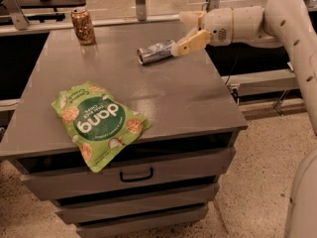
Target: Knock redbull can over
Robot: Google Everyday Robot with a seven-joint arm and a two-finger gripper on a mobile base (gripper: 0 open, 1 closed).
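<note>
The redbull can [156,52], slim and silver with blue and white markings, lies on its side on the grey cabinet top [163,98], toward the back right. My gripper [179,34] is just to the right of the can, low over the top. Its fingers are spread open and hold nothing. The lower tan finger [192,41] is at the can's right end. The white arm reaches in from the right.
A wider orange-brown can [82,27] stands upright at the back left corner. A green chips bag [97,121] lies at the front left, overhanging the edge. Drawers are below the top. Rails and another table stand behind.
</note>
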